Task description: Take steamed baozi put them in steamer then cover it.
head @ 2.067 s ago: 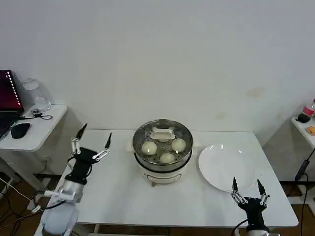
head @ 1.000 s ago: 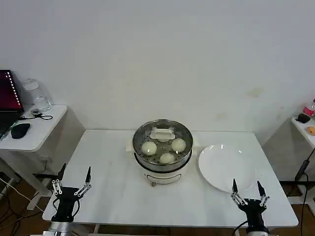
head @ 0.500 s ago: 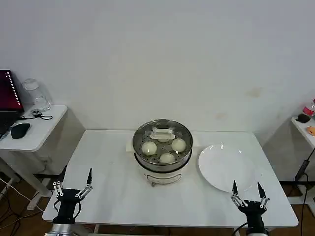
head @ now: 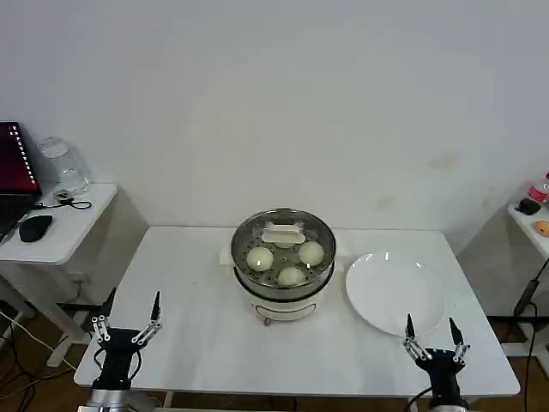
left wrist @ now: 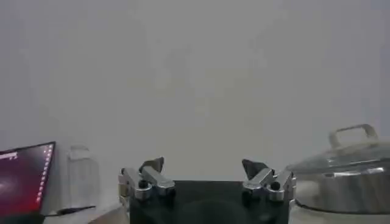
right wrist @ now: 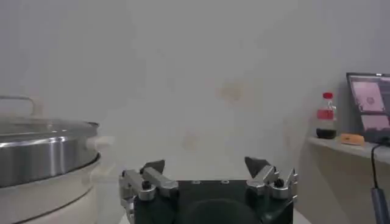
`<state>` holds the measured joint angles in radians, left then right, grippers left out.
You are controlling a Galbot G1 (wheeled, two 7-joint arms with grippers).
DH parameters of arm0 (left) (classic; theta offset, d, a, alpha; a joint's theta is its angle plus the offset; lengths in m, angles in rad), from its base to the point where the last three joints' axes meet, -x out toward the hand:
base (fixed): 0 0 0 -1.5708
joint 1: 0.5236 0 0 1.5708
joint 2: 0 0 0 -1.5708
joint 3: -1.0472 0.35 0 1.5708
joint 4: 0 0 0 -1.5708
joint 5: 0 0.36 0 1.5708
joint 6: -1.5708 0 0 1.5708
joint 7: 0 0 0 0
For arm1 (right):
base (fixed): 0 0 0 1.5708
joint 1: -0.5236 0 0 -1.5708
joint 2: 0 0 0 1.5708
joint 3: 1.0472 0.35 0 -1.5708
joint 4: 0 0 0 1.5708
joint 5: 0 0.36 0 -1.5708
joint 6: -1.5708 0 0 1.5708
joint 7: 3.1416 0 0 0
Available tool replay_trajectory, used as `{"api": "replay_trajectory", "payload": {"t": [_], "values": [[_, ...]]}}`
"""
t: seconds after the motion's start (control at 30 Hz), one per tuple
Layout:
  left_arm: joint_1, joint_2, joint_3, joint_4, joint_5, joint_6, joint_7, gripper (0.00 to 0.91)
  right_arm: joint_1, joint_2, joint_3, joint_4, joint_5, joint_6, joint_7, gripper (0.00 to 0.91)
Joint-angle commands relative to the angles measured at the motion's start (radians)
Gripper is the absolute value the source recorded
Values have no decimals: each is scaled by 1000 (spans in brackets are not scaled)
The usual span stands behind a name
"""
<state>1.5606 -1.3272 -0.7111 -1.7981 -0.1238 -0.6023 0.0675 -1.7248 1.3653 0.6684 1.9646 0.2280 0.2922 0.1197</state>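
Note:
The steamer (head: 283,287) stands at the table's middle with the glass cover (head: 282,233) resting on it, cream handle on top. Through the glass I see three steamed baozi (head: 260,258) on the perforated tray. My left gripper (head: 133,300) hangs open and empty at the table's front left edge, well clear of the steamer. My right gripper (head: 430,324) is open and empty at the front right edge, just in front of the plate. The left wrist view has the open left gripper (left wrist: 203,165) with the covered steamer (left wrist: 341,182) beyond it. The right wrist view has the open right gripper (right wrist: 206,164) beside the steamer (right wrist: 42,152).
A bare white plate (head: 395,292) lies right of the steamer. A side table (head: 60,227) to the left carries a laptop, a mouse and a glass jar. A shelf (head: 532,219) with a bottle stands at the far right.
The left arm has come down from a raised spot left of the steamer to the table's front left edge. Over the last second it has hardly moved. The right arm is still.

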Motion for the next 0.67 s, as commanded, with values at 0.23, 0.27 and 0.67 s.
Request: {"api": "replay_trajectory", "payload": {"t": [0.23, 0.27, 0.67], "values": [[12, 3, -4, 4, 17, 14, 7, 907, 16, 3, -5, -22, -7, -5, -1, 907], [12, 3, -2, 4, 20, 14, 9, 907, 17, 2, -6, -21, -5, -7, -2, 907], [11, -8, 11, -1, 55, 14, 7, 907, 18, -6, 0, -22, 7, -10, -4, 907]]}}
